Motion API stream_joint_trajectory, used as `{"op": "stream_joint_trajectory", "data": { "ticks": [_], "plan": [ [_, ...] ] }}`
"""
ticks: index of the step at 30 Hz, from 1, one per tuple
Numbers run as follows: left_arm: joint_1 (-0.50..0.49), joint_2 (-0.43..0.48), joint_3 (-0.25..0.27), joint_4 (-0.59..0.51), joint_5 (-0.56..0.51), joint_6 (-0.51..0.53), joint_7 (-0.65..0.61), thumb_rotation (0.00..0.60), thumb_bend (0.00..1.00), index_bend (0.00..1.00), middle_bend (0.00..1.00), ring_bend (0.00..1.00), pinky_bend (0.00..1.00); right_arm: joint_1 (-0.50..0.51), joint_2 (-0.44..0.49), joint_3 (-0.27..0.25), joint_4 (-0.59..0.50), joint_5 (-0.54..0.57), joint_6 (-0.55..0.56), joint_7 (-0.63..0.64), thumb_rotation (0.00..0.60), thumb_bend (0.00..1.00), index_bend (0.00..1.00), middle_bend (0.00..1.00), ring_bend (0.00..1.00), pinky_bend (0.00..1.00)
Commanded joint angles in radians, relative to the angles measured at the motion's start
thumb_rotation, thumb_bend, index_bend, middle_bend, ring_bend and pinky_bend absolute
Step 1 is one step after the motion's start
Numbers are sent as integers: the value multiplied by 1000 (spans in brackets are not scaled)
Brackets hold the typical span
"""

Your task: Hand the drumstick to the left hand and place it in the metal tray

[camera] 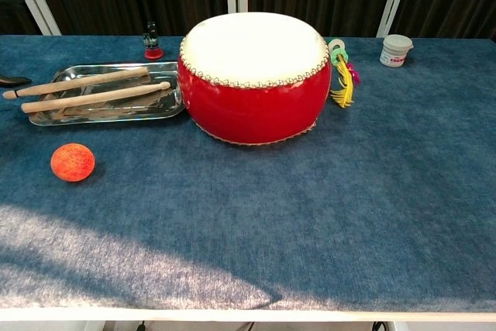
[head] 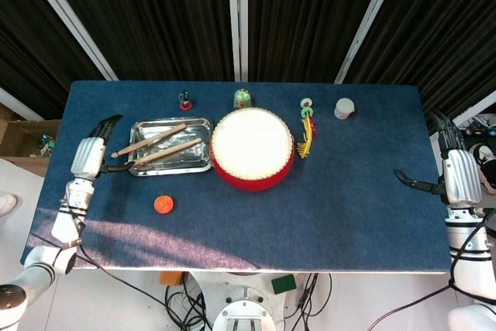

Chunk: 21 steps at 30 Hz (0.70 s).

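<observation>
1. Your left hand (head: 87,156) is open and holds nothing; it sits just off the tray's (head: 198,123) left end with its fingers spread. Lift it up and away to the left, so that no fingertip catches the stick ends that overhang the rim.
2. Both sticks lie in the tray: one drumstick (head: 149,139) along the far side, the other drumstick (head: 169,151) along the near side, each sloping and poking out past the left edge. Judged from that, the placing is done; do not nudge them to tidy.
3. Your right hand (head: 457,177) is open and empty, well apart at the table's right edge. Leave it there.
4. Keep the left arm clear of the orange ball (head: 162,205) and the drum (head: 253,148) as you retreat.
</observation>
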Motion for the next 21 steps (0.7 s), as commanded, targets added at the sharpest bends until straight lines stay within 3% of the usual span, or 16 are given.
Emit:
{"op": "stream_joint_trajectory", "data": {
  "ticks": [1, 8, 14, 21],
  "plan": [
    [90, 220, -17, -253, -29, 84, 143, 600, 60, 88, 85, 89, 183, -11, 52, -43, 36, -30, -48, 0, 600, 121, 0, 86, 1, 90],
    [243, 517, 20, -660, -74, 159, 384, 600, 93, 119, 88, 92, 183, -65, 45, -124, 178, -172, 26, 7, 600, 176, 0, 99, 2, 89],
    [347, 570, 72, -809, -25, 281, 486, 600, 92, 119, 88, 92, 183, -117, 3, -177, 245, -221, 85, 29, 600, 176, 0, 80, 0, 77],
    [421, 579, 138, -920, 40, 332, 572, 600, 92, 119, 88, 92, 183, -148, -13, -215, 266, -245, 101, 43, 600, 176, 0, 79, 0, 69]
  ]
}}
